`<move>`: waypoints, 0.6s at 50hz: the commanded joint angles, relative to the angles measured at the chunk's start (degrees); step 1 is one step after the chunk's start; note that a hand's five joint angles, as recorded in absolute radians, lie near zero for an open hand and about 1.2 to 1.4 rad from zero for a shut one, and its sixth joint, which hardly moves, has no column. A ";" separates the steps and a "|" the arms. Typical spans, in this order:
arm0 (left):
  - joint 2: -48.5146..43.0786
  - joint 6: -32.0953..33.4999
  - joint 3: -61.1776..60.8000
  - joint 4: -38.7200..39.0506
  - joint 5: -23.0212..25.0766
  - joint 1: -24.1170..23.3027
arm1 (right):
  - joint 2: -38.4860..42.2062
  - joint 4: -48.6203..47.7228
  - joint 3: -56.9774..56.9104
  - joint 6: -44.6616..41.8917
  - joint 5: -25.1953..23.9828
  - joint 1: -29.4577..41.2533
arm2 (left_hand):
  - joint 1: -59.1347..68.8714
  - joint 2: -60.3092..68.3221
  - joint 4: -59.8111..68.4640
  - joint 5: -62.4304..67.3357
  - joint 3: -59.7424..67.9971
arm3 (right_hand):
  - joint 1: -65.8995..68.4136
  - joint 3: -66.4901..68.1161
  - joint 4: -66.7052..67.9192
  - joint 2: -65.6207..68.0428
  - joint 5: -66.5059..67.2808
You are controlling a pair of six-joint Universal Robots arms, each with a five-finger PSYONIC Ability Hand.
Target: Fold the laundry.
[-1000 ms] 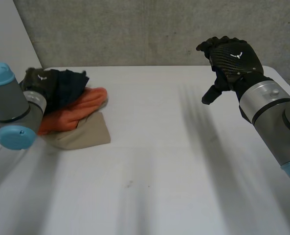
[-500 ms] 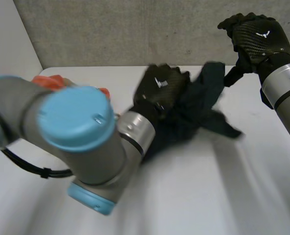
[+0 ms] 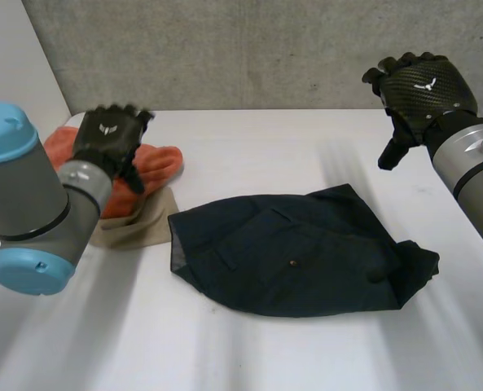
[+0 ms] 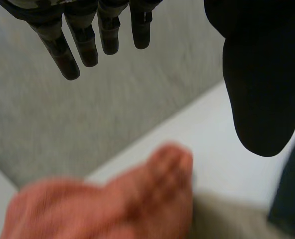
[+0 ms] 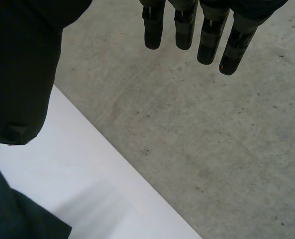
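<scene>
A dark navy garment [image 3: 294,254] lies spread and rumpled on the middle of the white table [image 3: 249,138]. A corner of it also shows below the thumb in the right wrist view [image 5: 18,214]. My left hand [image 3: 111,140] hovers over the pile at the left, its fingers [image 4: 72,40] straight and open with nothing in them. The orange cloth [image 4: 112,199] lies under that palm, and a beige cloth [image 4: 227,221] lies beside it. My right hand [image 3: 420,90] is raised at the far right, its fingers [image 5: 197,35] straight and empty.
The pile at the left has an orange cloth [image 3: 147,167] on top of a beige one [image 3: 135,228]. A grey concrete wall [image 3: 249,49] runs behind the table. Bare table lies in front of the navy garment.
My left hand carried the navy garment from the pile to the table's middle, let it go there, opened, and swung back over the pile. My right hand rose slightly to the right.
</scene>
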 commanded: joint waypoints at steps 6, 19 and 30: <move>-7.70 11.37 -4.82 -0.02 3.98 1.87 | 1.04 -0.04 3.32 -0.27 0.01 1.78 | 12.66 11.56 11.58 10.44 10.96 | -1.52 -2.36 -3.63 -3.06 -3.16; -16.15 17.18 -1.13 5.42 4.52 4.24 | 2.54 -0.30 6.40 -0.97 0.10 1.08 | 37.04 35.95 35.96 34.82 35.34 | -1.52 -2.36 -3.63 -3.06 -3.16; -16.42 21.74 0.28 15.18 -0.47 12.32 | 2.54 -0.65 8.07 -0.97 0.10 0.90 | 69.51 68.41 68.42 67.28 67.80 | -1.52 -2.36 -3.63 -3.06 -3.16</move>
